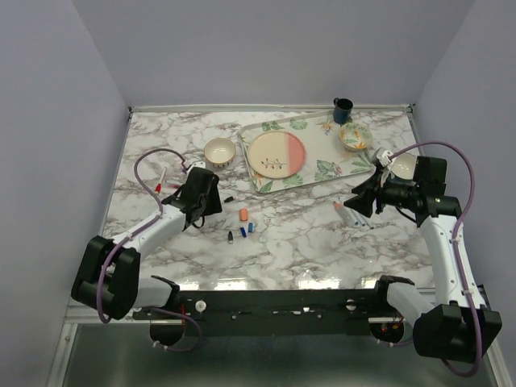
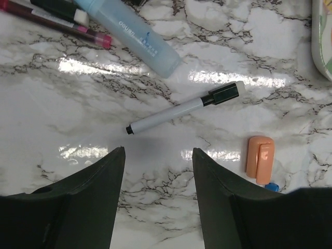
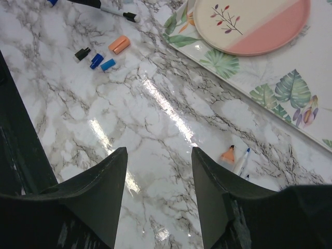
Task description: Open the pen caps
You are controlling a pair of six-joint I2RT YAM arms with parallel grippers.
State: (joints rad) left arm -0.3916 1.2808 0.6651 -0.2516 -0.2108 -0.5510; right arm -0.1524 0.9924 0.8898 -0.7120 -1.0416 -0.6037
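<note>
Loose pen caps lie clustered mid-table on the marble table (image 1: 306, 250): orange cap (image 3: 119, 44), black cap (image 3: 82, 53), blue cap (image 3: 96, 61), light blue cap (image 3: 108, 65). A white pen (image 2: 166, 115) with a black end lies just ahead of the left gripper (image 2: 158, 153), jaws spread, empty. The right gripper (image 3: 158, 153) is also spread and empty, near the uncapped pens (image 3: 236, 158) beside the leaf-print tray (image 3: 270, 93).

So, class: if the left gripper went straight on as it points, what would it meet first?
Probably the slim white pen lying across its path, just beyond the left gripper; depth is unclear, so the marble table might come first.
</note>
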